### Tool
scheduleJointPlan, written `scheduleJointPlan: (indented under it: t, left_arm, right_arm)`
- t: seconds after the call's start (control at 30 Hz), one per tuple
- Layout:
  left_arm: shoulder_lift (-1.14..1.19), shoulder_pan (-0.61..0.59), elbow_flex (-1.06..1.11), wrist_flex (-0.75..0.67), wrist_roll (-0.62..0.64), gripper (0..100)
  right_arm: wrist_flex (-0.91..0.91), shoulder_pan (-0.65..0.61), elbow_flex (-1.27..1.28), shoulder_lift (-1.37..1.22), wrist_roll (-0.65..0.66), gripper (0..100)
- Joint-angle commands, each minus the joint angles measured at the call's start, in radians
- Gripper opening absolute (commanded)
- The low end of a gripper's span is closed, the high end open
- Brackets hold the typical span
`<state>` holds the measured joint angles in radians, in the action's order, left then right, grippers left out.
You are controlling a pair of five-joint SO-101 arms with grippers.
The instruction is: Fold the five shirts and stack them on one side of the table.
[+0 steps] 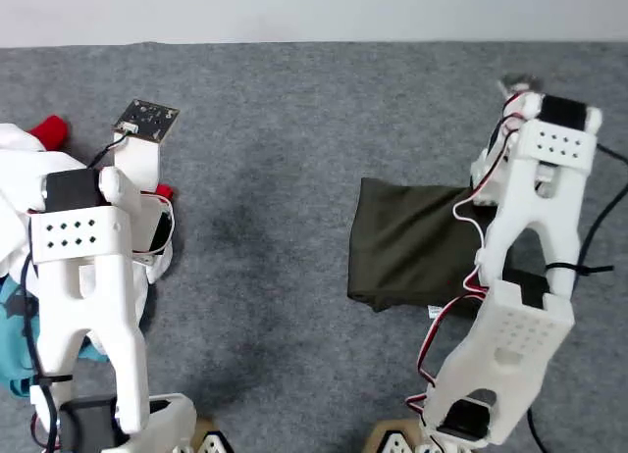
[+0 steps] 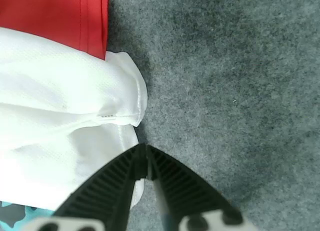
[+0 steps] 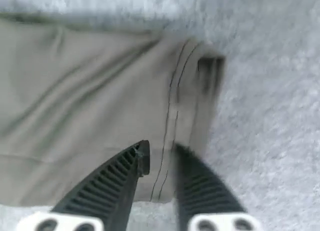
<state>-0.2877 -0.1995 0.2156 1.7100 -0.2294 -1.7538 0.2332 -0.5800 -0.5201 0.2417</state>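
Observation:
A folded olive shirt (image 1: 407, 242) lies flat on the grey table at the right, partly under the right arm. In the right wrist view my right gripper (image 3: 161, 153) stands narrowly open just above the olive shirt (image 3: 90, 101), with its stitched hem running between the fingers. At the left edge a loose pile holds a white shirt (image 1: 25, 169), a red shirt (image 1: 49, 131) and a teal patterned shirt (image 1: 15, 321). My left gripper (image 2: 146, 153) is shut, its tips at the rim of the white shirt (image 2: 55, 106), with the red shirt (image 2: 55, 16) beyond.
Grey carpet-like table surface (image 1: 265, 178) stretches bare between the pile and the olive shirt. A pale wall runs along the far edge. Both arm bases stand at the near edge.

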Motion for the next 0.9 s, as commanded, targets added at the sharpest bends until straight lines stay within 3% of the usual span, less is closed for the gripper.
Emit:
scheduleJointPlan:
  t: [0.0,0.27,0.63,0.87]
  left_arm:
    - [0.000,0.003,-0.005,-0.014,-0.006,1]
    - [0.000,0.003,-0.005,-0.014,-0.006,1]
    - [0.000,0.003,-0.005,-0.015,-0.006,1]
    - [0.000,0.003,-0.005,-0.015,-0.006,1]
  right_arm:
    - [-0.041,-0.015,0.061,0.062,-0.002,0.7]
    - [-0.025,0.058,0.204,-0.024,0.020,0.9]
    - [-0.035,0.234,0.118,-0.088,0.157,0.9]
    - [-0.035,0.163,0.115,0.090,0.155,0.9]
